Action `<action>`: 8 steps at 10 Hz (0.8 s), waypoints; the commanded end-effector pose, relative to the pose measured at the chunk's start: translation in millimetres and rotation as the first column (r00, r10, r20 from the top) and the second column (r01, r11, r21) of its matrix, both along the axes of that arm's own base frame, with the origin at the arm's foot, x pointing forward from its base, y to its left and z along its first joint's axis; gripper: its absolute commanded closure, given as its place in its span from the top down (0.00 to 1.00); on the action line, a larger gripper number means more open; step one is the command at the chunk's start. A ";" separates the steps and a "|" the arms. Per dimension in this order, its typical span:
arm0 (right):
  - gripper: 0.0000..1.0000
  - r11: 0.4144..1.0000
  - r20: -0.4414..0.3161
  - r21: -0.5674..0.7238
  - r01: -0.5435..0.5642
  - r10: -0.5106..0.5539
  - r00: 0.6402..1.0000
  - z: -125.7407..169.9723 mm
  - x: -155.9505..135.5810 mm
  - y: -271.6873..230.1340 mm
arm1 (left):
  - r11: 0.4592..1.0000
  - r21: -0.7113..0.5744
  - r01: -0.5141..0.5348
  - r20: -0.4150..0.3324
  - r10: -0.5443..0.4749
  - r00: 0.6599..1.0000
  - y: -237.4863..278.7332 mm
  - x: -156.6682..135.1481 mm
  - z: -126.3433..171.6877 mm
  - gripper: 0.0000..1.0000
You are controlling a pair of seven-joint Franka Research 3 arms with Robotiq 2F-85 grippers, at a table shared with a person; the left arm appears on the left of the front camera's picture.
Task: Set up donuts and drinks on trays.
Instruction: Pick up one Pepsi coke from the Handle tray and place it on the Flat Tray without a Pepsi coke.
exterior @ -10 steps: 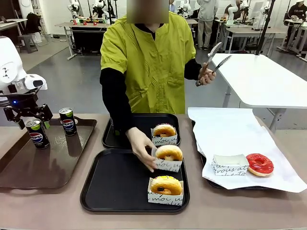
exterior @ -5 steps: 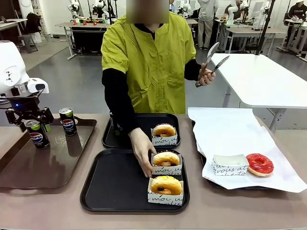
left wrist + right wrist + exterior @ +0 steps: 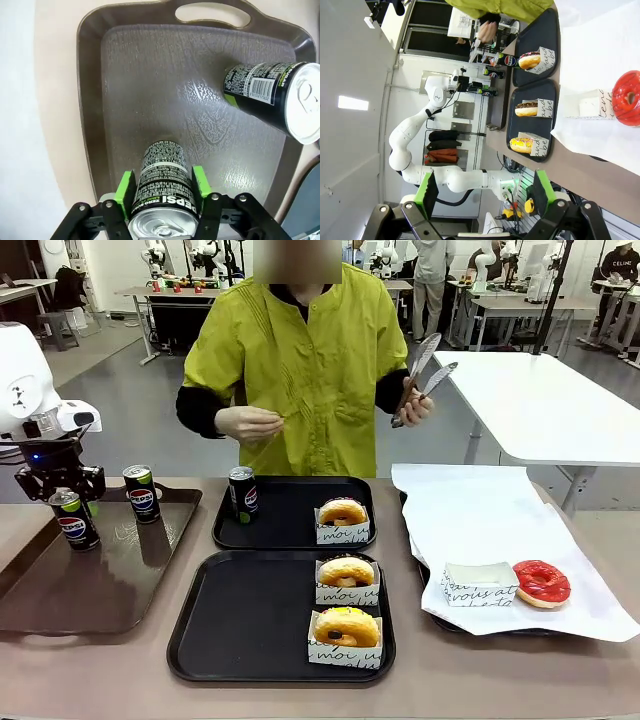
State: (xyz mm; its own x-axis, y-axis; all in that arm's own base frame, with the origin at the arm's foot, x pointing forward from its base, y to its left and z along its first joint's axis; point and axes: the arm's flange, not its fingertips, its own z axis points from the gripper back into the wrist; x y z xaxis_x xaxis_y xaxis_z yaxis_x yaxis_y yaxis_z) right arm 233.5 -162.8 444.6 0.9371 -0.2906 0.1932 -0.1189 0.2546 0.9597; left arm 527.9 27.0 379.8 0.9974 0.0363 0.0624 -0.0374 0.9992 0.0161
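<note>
**Held drink.** The slim black Pepsi can (image 3: 75, 525) stands upright at the far left of the glossy brown plastic tray (image 3: 60, 590). A second ago the left gripper (image 3: 68, 502) stood spread around it. Now its green pads are clenched on the can's sides just under the silver top. The base still appears to rest on the tray, so you have a grasp but no lift. A second Pepsi can (image 3: 142, 493) stands free just beside it.

**Trays.** The near matte black rectangular tray (image 3: 240, 620) now carries two ring donuts in white paper holders, the chocolate-iced rear donut (image 3: 346, 571) and the yellow-iced front donut (image 3: 346, 626). The person's free hand (image 3: 250, 424), which was settling the rear one, has withdrawn to the chest. That uncovers a third can (image 3: 242, 494) upright at the left of the far black tray (image 3: 290, 530), with a holdered donut (image 3: 343, 512) to its right.

**Meaning.** The far tray looks complete. The near tray has donuts but no drink, so it is probably where your held can belongs, and the path over it is free.

**Periphery.** The right gripper (image 3: 485, 192) is released and empty, away from the table. A red-iced donut (image 3: 541, 582) and an empty paper holder (image 3: 478, 585) lie on the white paper sheet (image 3: 480, 510). The person's other hand (image 3: 415, 405) holds metal tongs (image 3: 425, 365).
</note>
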 end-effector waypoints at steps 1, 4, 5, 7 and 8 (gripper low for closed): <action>1.00 1.000 0.021 0.001 0.003 -0.003 1.000 0.3 1.1 1.0 | 1.000 -0.010 -0.016 -0.019 0.016 1.000 0.2 -1.0 1.2 0.08; 1.00 1.000 0.021 0.001 0.003 -0.003 1.000 0.3 1.1 1.0 | 0.999 -0.017 -0.029 -0.044 0.029 0.999 -2.9 -5.7 13.5 0.00; 1.00 1.000 0.021 0.001 0.003 -0.003 1.000 0.3 1.1 1.0 | 0.999 -0.036 -0.011 -0.048 0.009 0.999 -7.8 -17.8 34.2 0.00; 1.00 1.000 0.021 0.001 0.003 -0.003 1.000 0.3 1.1 1.0 | 0.996 -0.078 0.041 -0.083 -0.048 0.995 -22.1 -56.9 87.6 0.00; 1.00 1.000 0.021 0.001 0.003 -0.003 1.000 0.3 1.1 1.0 | 0.994 -0.069 0.089 -0.097 -0.095 0.991 -31.3 -78.8 113.2 0.00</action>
State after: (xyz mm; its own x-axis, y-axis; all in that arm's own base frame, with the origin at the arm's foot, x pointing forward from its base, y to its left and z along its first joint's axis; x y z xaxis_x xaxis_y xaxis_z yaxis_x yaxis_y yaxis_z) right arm 233.7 -162.6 444.5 0.9374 -0.2901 0.1928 -0.1186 0.2547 0.9597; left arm 470.1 1.0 469.2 0.9995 -0.0074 -0.0292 0.0064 0.9994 -0.0354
